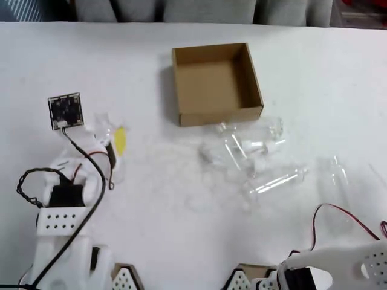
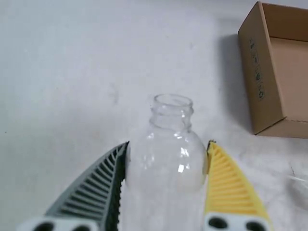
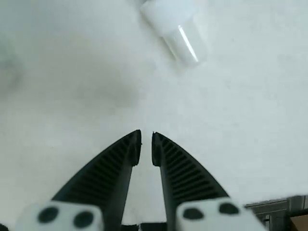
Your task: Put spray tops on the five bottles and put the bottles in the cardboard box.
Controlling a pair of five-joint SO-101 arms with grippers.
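**Box empty, one bottle in hand, no top on it**

The left tool (image 2: 168,144) is gripping a clear bottle (image 2: 166,159) by its shoulders, with the neck open and bare, over the counter (image 2: 72,72) and well to the side of the box (image 1: 216,81). The box is sitting empty, so no bottle is looking finished yet. The right tool (image 3: 146,137) is hovering with its fingers almost together, holding nothing. The other bottles (image 1: 242,148) are lying jumbled just before the box, likely crowding any pick. Tops are hard to tell apart among them.

High camera over table (image 1: 302,72); both wrist cameras close; cardboard box (image 1: 221,115) shared with left.
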